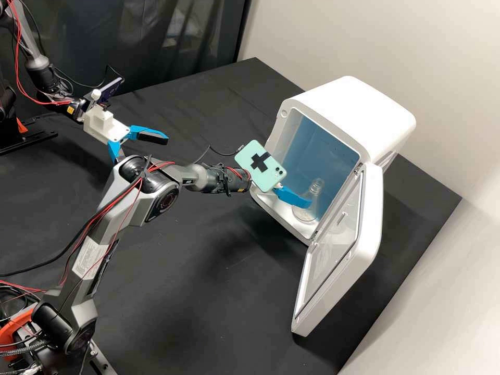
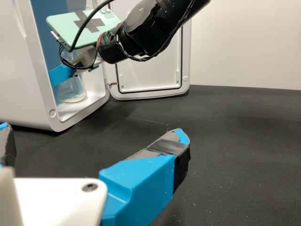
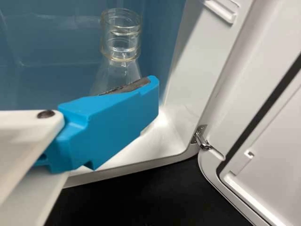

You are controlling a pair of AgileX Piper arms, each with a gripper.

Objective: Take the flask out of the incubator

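The clear glass flask [image 1: 313, 200] stands upright on the floor of the white incubator [image 1: 354, 107], whose inside is blue and whose door [image 1: 341, 250] hangs wide open. My right gripper [image 1: 295, 198] is inside the opening, open. One blue finger [image 3: 109, 117] lies beside the flask [image 3: 120, 52] at body height, and the other finger is hidden. My left gripper [image 1: 136, 139] hangs open and empty above the bench, far from the incubator. From there I see the flask [image 2: 71, 89] and the right arm [image 2: 146, 28] in the doorway.
A teal phone-like plate [image 1: 260, 164] sits on the right wrist, just outside the incubator's rim. The door hinge [image 3: 203, 140] is close to the right finger. The black bench [image 1: 208, 271] stretches between the arms. A wall stands behind the incubator.
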